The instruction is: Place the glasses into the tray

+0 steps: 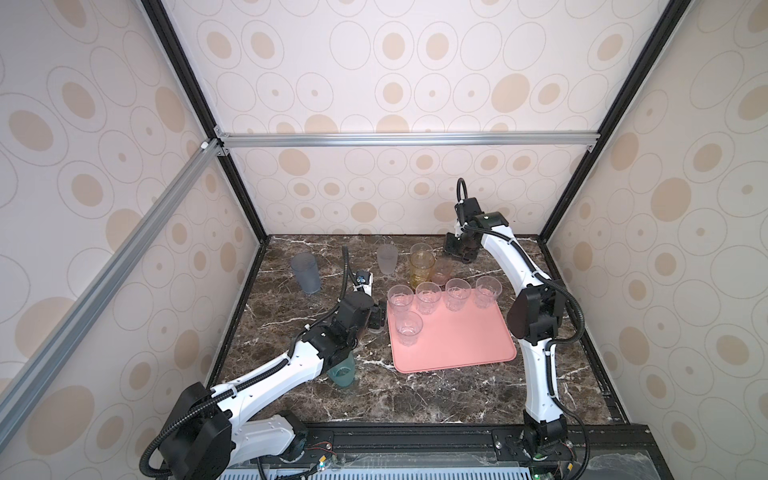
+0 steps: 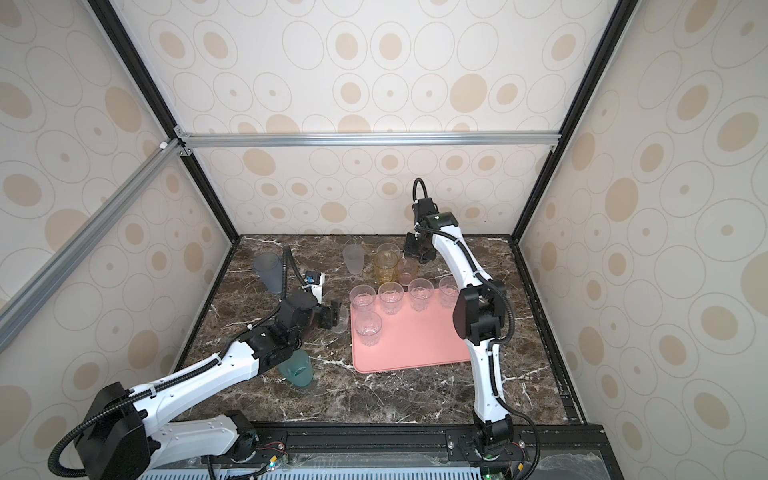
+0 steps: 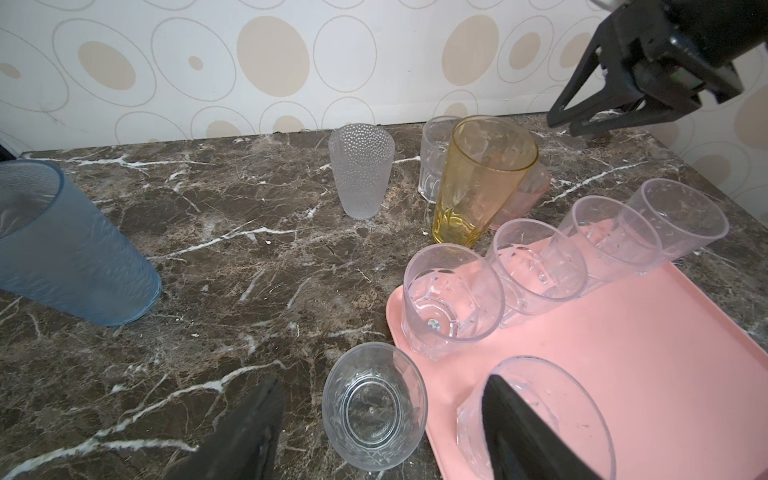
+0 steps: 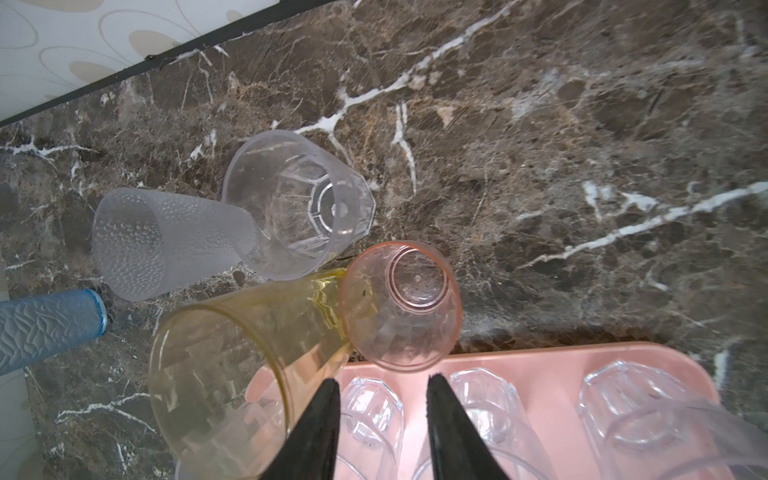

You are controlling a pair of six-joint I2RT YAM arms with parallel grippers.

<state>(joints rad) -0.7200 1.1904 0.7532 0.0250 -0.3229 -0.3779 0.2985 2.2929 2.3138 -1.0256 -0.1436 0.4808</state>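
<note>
Left gripper (image 3: 382, 380), jaws apart, hovers above an upright clear glass (image 3: 374, 409) on the bench (image 1: 415, 395) beside the tray (image 1: 457, 349). Five more glasses (image 1: 409, 328) stand mouth-up on the tray. Right gripper (image 4: 383, 378), jaws apart and empty, hangs near the pink glass (image 4: 401, 307).

teal glass (image 1: 344, 375), half hidden (left arm (image 1: 282, 370))

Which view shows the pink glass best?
The right wrist view: the pink glass is whole, from above. Both top views show it small; in the left wrist view the amber glass hides most.
</note>
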